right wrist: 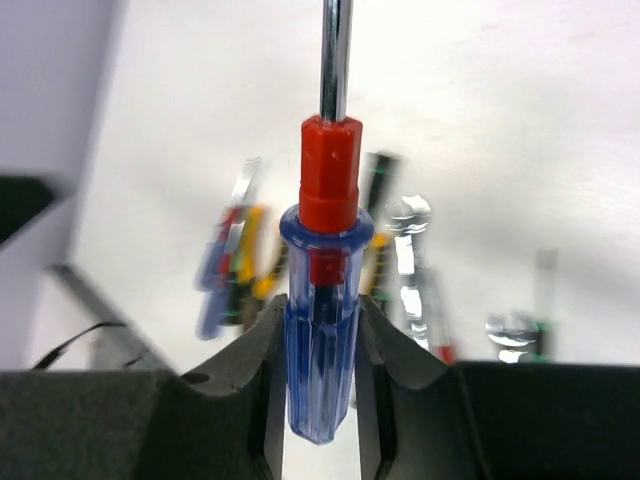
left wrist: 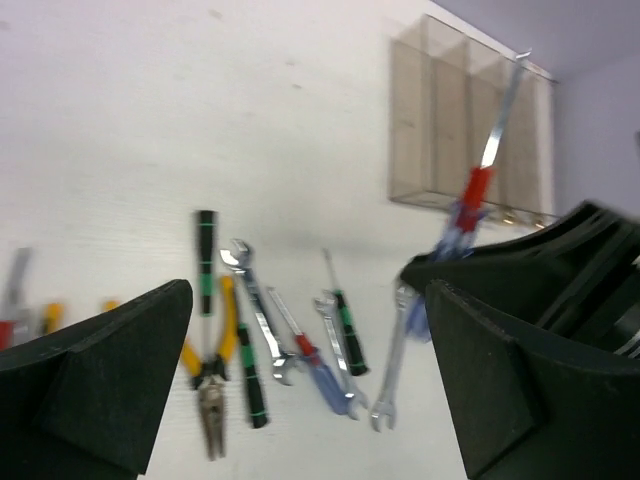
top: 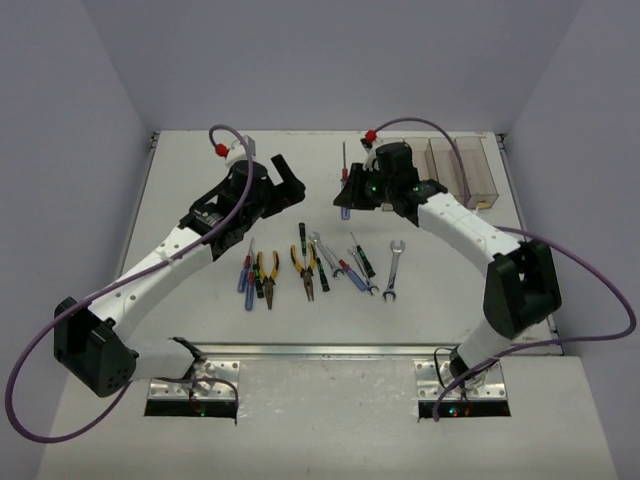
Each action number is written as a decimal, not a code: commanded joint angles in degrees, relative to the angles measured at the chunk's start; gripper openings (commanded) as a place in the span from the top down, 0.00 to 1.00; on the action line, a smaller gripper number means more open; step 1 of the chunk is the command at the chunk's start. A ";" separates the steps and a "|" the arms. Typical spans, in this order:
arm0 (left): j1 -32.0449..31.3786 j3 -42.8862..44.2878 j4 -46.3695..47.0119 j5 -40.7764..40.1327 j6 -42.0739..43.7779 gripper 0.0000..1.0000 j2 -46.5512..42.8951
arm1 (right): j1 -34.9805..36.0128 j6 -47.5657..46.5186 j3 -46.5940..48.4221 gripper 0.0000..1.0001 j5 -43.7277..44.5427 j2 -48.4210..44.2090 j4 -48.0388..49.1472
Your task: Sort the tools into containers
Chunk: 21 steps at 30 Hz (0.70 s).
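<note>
My right gripper (top: pixel 352 196) is shut on a blue-and-red-handled screwdriver (top: pixel 345 184) and holds it above the table, shaft pointing away, left of the containers (top: pixel 455 168). In the right wrist view the jaws (right wrist: pixel 320 375) clamp the blue handle (right wrist: pixel 322 340). My left gripper (top: pixel 287 176) is open and empty, raised above the table behind the row of tools. The left wrist view shows its fingers (left wrist: pixel 110 380) spread wide, with the held screwdriver (left wrist: pixel 470 200) and the bins (left wrist: pixel 470 125) beyond. On the table lie pliers (top: pixel 267 276), more pliers (top: pixel 305 270), a green-black screwdriver (top: pixel 300 241) and a wrench (top: pixel 391 270).
Two blue-red screwdrivers (top: pixel 245 270) lie at the left end of the tool row. More wrenches (top: pixel 322 250) and small screwdrivers (top: pixel 360 260) lie mixed in the middle. The four bins stand at the table's back right corner. A metal rail (top: pixel 320 350) runs along the near edge.
</note>
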 commanded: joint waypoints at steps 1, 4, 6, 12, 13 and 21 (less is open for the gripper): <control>-0.11 2.16 -14.94 -14.52 6.94 0.00 -5.82 | -6.60 -11.31 10.94 1.00 16.08 6.49 -17.43; -0.17 3.97 -20.68 -14.55 12.01 0.00 -5.99 | -10.80 -14.50 20.13 1.00 22.23 15.38 -21.96; -0.17 3.98 -25.08 -15.61 14.19 0.00 -5.99 | -13.25 -17.53 29.06 1.00 24.10 21.08 -25.24; -0.17 -0.15 -29.04 -23.36 17.77 0.00 -4.06 | -13.81 -24.92 44.10 1.00 26.60 34.98 -29.46; -0.17 -0.80 -29.69 -24.81 17.47 0.00 -2.76 | -13.86 -25.62 46.21 1.00 27.10 36.79 -29.66; 1.05 -5.29 -25.27 -20.60 17.95 0.00 0.12 | -15.20 -26.31 49.58 0.46 25.99 39.89 -31.32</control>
